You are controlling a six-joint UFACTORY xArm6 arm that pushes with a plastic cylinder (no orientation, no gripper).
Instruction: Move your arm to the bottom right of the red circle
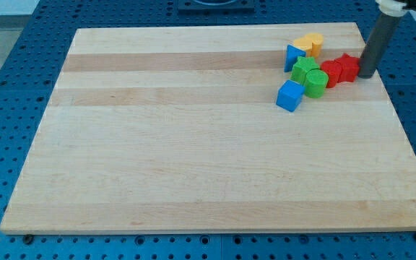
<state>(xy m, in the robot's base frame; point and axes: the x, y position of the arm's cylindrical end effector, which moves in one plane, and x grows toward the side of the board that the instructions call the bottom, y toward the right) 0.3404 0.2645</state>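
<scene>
The blocks are clustered at the view's top right on the wooden board [193, 144]. A red round block [331, 74] lies beside a red star-like block [348, 66], which is on its right. My tip [366, 75] rests on the board just right of the red star-like block, touching or nearly touching it. That puts it to the right of the red round block, about level with it. The dark rod rises from the tip toward the view's top right.
Two green blocks [305, 68] [316, 82] sit left of the red ones. A blue cube [289, 95] lies below-left of them. A blue triangle [293, 56] and yellow blocks [311, 43] lie above. The board's right edge is close to my tip.
</scene>
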